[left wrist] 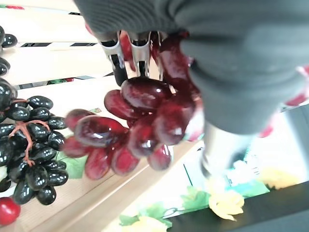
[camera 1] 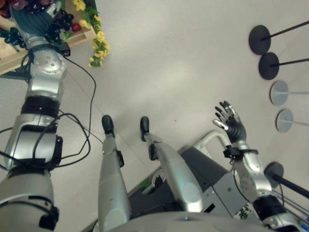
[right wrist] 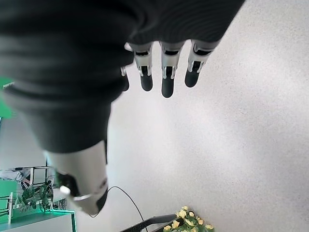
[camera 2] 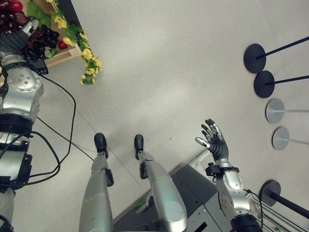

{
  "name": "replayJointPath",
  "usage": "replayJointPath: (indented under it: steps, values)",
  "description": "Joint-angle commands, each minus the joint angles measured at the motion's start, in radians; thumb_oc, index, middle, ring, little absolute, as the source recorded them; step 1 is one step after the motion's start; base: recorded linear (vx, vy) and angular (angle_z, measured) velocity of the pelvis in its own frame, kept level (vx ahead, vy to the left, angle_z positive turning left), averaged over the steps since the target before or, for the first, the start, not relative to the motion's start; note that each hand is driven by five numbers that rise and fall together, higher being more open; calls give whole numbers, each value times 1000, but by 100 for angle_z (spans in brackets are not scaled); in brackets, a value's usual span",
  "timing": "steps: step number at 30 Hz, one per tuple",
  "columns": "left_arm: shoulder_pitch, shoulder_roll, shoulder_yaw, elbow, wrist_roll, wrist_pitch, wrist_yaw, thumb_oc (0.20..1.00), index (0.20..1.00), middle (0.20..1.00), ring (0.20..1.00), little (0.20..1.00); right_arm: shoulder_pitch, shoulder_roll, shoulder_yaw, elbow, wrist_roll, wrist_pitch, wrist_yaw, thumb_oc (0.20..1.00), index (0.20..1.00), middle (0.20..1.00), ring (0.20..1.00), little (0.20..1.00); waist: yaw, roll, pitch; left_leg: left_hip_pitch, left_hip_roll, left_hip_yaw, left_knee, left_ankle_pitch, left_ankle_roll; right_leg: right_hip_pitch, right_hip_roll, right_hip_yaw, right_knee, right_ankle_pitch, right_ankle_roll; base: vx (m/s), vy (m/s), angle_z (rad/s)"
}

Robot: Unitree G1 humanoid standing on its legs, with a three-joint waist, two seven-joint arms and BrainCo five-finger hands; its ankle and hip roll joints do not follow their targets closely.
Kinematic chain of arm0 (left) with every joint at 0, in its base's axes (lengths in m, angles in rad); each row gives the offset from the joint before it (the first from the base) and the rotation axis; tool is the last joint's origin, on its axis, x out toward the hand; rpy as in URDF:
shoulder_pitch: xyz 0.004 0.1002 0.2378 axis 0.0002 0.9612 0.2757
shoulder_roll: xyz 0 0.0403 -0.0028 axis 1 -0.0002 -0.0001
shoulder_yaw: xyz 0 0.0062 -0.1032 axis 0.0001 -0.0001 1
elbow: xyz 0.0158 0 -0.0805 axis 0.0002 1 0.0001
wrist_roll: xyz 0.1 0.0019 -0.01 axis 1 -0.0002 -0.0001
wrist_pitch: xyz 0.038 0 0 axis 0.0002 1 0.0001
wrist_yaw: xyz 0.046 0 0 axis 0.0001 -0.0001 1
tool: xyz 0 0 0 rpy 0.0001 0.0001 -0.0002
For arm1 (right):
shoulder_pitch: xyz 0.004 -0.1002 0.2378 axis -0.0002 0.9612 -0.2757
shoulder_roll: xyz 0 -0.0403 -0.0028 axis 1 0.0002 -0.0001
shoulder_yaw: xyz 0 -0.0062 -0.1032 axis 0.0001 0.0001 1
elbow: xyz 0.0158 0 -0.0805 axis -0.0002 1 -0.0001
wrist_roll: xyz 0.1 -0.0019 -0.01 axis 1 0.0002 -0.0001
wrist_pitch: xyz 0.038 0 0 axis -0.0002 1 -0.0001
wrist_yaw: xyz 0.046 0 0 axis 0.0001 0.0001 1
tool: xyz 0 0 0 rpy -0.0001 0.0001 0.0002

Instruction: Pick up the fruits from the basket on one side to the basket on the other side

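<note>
Red grapes [left wrist: 133, 125] hang right in front of the left wrist view, a glossy bunch held up by the left hand [left wrist: 140, 48], whose fingers curl down into the top of the bunch while the thumb stands on the other side of it. Beside the bunch, apart from it, a bunch of black grapes [left wrist: 29, 145] lies on a pale wooden surface [left wrist: 96, 200], with a small red fruit [left wrist: 7, 210] just past its end. Yellow flowers with green leaves [left wrist: 217, 203] run along the edge of that wood.

From the left eye view, the left arm reaches up to the far left corner, where the wooden basket [camera 1: 84, 35] sits with the black grapes inside and yellow flowers trailing down its side. Five round stand bases [camera 1: 270, 65], three black and two grey, line the grey floor [camera 1: 169, 63] on the right.

From the right eye view, the right hand [camera 2: 214, 141] is raised over the floor low on the right, well apart from the basket, fingers spread and straight, holding nothing.

From the right wrist view, its straight fingers [right wrist: 166, 72] point at bare floor.
</note>
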State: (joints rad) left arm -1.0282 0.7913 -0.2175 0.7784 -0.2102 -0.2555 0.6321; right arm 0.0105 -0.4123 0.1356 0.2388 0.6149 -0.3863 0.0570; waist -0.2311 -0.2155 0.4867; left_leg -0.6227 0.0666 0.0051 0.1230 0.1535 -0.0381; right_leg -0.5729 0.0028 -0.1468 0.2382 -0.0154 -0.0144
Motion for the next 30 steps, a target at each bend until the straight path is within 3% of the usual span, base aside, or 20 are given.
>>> replayJointPath:
  steps: [1, 18, 23, 25, 30]
  values:
    - [-82, 60, 8, -1, 17, -50, 22, 1000, 1000, 1000, 1000, 1000, 60, -35, -8, -74, 40, -47, 5, 1000, 1000, 1000, 1000, 1000, 10, -61, -59, 29, 45, -1, 122, -106, -20, 25, -16, 25, 15, -16, 87, 0, 0, 0]
    - [-87, 39, 6, 3, 18, -11, 2, 1000, 1000, 1000, 1000, 1000, 62, -43, -8, -70, 39, -37, 4, 1000, 1000, 1000, 1000, 1000, 19, -61, -57, 37, 41, -10, 101, -95, -22, 31, -19, 14, 4, -11, 87, 0, 0, 0]
    - [-147, -6, -26, 92, -105, 14, -104, 1000, 1000, 1000, 1000, 1000, 56, -47, -21, -67, 36, -19, 1, 1000, 1000, 1000, 1000, 1000, 21, -47, -50, 34, 36, -14, 105, -94, -18, 35, -21, 13, 3, -8, 87, -3, 4, 1]
    - [-215, -1, -78, 175, -117, 65, -188, 1000, 1000, 1000, 1000, 1000, 56, -51, -31, -69, 32, -5, 3, 1000, 1000, 1000, 1000, 1000, 20, -35, -45, 28, 32, -17, 110, -93, -17, 34, -24, 11, 5, -8, 88, 0, 0, 0]
    - [-355, -21, -143, 325, -233, 121, -322, 1000, 1000, 1000, 1000, 1000, 48, -43, -48, -58, 42, 24, 7, 1000, 1000, 1000, 1000, 1000, 19, -19, -38, 24, 26, -24, 112, -91, -15, 36, -26, 8, 6, -7, 88, -1, -1, 1]
